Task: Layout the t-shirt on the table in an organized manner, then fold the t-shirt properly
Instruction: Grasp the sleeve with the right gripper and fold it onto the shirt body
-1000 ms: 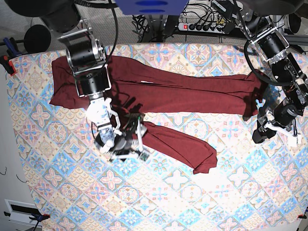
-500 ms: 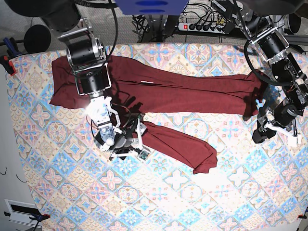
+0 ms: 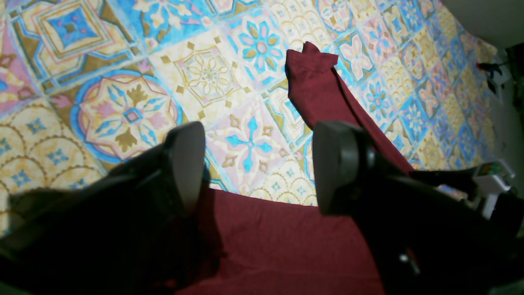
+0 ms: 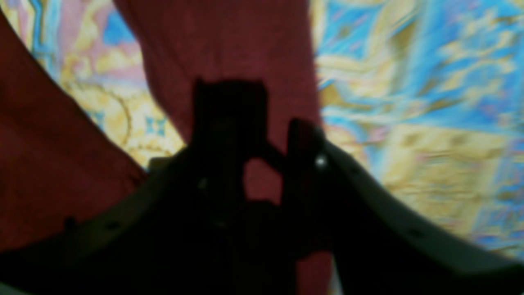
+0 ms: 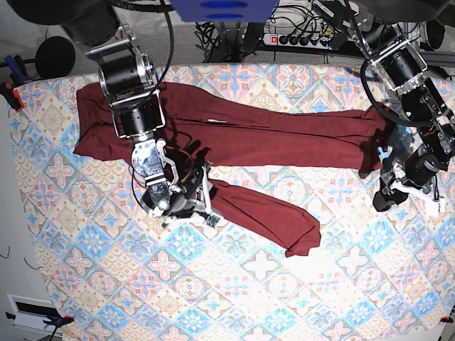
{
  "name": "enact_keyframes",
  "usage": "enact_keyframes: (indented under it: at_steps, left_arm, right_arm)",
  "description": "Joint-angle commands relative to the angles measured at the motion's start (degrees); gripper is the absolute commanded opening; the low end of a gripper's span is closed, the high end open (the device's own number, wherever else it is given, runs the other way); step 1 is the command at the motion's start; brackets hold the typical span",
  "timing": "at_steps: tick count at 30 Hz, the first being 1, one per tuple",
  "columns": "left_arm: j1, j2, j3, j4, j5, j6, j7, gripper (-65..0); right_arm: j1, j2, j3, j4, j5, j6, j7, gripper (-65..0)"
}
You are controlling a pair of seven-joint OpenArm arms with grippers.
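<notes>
Left wrist view: the left gripper (image 3: 258,164) hangs over the table (image 3: 123,82) with its two dark fingers (image 3: 184,164) spread wide, nothing held between them. Below the fingertips lies an edge of the maroon t-shirt (image 3: 278,241), flat on the table; a separate sleeve runs away toward the top centre, its cuff end lying on the tiles. Right wrist view: blurred. The right gripper (image 4: 266,135) sits low over the sleeve, its fingers (image 4: 229,119) close together with maroon cloth showing in the narrow gap; the jaws look nearly closed on the t-shirt (image 4: 229,49), though the blur does not let me confirm a firm pinch. More maroon cloth fills the left side, with a strip of table (image 4: 409,102) between the two pieces and open tiles on the right. Base view: the t-shirt (image 5: 270,135) lies stretched across the upper part of the table (image 5: 320,284), one end near the left edge, the other reaching the right side. One long sleeve angles down from the middle toward the centre of the table. The right gripper (image 5: 192,202) is at the top of that sleeve, touching it. The left gripper (image 5: 387,195) is at the right end of the garment, just beside the cloth edge.
</notes>
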State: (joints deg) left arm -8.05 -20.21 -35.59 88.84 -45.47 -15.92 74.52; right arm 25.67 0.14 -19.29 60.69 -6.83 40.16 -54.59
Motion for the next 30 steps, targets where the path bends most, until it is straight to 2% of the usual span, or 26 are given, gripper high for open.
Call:
enact_keyframes:
  at_steps: [1,5,8,12,17,26,30]
  left_arm:
    - [-0.96,-1.2,-0.14,0.96,-1.16,-0.21,-0.98,-24.7]
    - [-0.96,-1.2,-0.14,0.96,-1.16,-0.21,-0.98,-24.7]
    - [-0.96,-1.2,-0.14,0.96,-1.16,-0.21,-0.98,-24.7]
    - [-0.96,-1.2,-0.14,0.96,-1.16,-0.21,-0.98,-24.7]
    - [-0.96,-1.2,-0.14,0.96,-1.08,-0.21,-0.98,-24.7]
    - [-0.96,-1.2,-0.14,0.96,-0.99,-0.21,-0.98,-24.7]
    - [-0.96,-1.2,-0.14,0.96,-0.9,-0.21,-1.07,-24.7]
  right_arm:
    - [1.71,-0.19,-0.01,0.28,-0.25,-0.16,-0.14,-48.4]
    - [1.71,-0.19,-0.01,0.37,-0.25,-0.16,-0.14,-59.9]
    - [1.71,-0.19,0.08,2.22,-0.25,-0.16,-0.49,-65.0]
    - [-0.84,-0.1,0.26,9.95,-0.07,-0.16,-1.02,-64.3]
    - [-5.41,-0.1,0.17,20.15,-0.07,-0.16,-5.15,-64.3]
    - [-14.11,-0.1,0.08,33.51,0.02,-0.16,-6.38,-64.3]
    - [-17.8,-0.1,0.08,40.19,0.02,-0.16,-8.58,-64.3]
